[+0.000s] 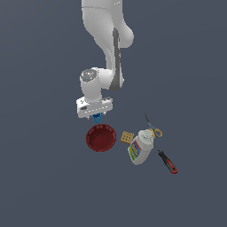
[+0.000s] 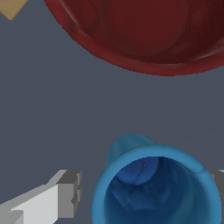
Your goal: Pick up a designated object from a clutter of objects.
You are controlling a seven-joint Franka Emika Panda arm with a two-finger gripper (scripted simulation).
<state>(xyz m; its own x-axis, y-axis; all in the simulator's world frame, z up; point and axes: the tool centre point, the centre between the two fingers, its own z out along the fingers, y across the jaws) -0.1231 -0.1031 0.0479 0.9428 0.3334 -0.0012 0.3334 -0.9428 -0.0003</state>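
The small bright blue cup (image 1: 96, 118) stands upright on the grey floor just beyond the dark red ribbed bowl (image 1: 101, 137). My gripper (image 1: 95, 115) is lowered over it. In the wrist view the cup (image 2: 153, 188) sits between my two fingers, with a small gap showing between one finger (image 2: 65, 192) and the cup wall. The other finger shows only at the picture's edge, next to the cup's rim. The jaws stand apart around the cup. The red bowl (image 2: 144, 35) lies close ahead of the cup, apart from it.
A tan waffle-like square (image 1: 127, 137) lies beside the bowl on the exterior view's right; its corner shows in the wrist view (image 2: 11, 8). Further right lie a white labelled bottle (image 1: 140, 148), yellow-handled scissors (image 1: 154, 128) and a red-and-black screwdriver (image 1: 167, 162).
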